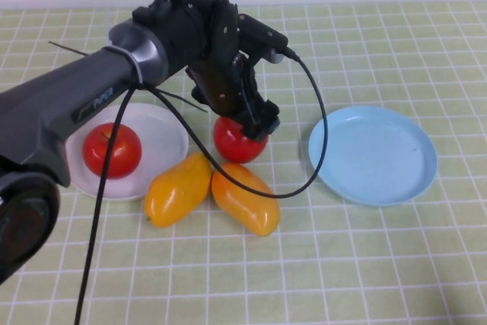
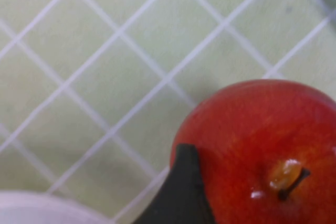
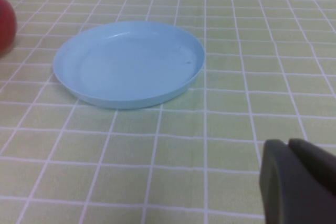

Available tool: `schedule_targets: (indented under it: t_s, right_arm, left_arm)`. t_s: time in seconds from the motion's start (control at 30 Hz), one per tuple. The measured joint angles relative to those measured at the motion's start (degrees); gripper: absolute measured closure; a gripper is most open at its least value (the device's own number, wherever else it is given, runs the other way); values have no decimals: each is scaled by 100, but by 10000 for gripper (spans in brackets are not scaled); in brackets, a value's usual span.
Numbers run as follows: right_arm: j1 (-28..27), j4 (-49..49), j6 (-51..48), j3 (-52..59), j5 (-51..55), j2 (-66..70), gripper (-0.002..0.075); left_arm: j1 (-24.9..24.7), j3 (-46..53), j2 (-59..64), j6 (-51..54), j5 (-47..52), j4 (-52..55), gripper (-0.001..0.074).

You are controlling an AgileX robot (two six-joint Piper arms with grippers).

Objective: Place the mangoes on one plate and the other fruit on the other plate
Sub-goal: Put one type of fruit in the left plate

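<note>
One red apple [image 1: 112, 150] lies on the white plate [image 1: 169, 133] at the left. The second red apple [image 1: 237, 142] is held above the cloth just behind the two mangoes [image 1: 177, 189] [image 1: 245, 198]. My left gripper [image 1: 257, 129] has closed on this apple and is carrying it. In the left wrist view a dark finger [image 2: 181, 192] lies against the side of the apple [image 2: 262, 129], stem up; the other finger is out of frame. The light blue plate [image 1: 373, 154] sits bare at the right. My right gripper [image 3: 287, 142] hovers low near the blue plate [image 3: 128, 64], fingers together, out of the high view.
The left arm's black cable [image 1: 316, 135] loops over the cloth between the apple and the blue plate, crossing the right mango. The green checked tablecloth [image 1: 342, 264] covers the whole table.
</note>
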Motion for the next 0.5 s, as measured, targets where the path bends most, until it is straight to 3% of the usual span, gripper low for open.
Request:
schedule_targets:
  t_s: [0.2,0.5]
  right_arm:
    - [0,0,0,0,0,0,743]
    - [0,0,0,0,0,0,743]
  left_arm:
    - [121,-9,-387,-48,562,922,165]
    - [799,45,-442,-408,760,1149,166]
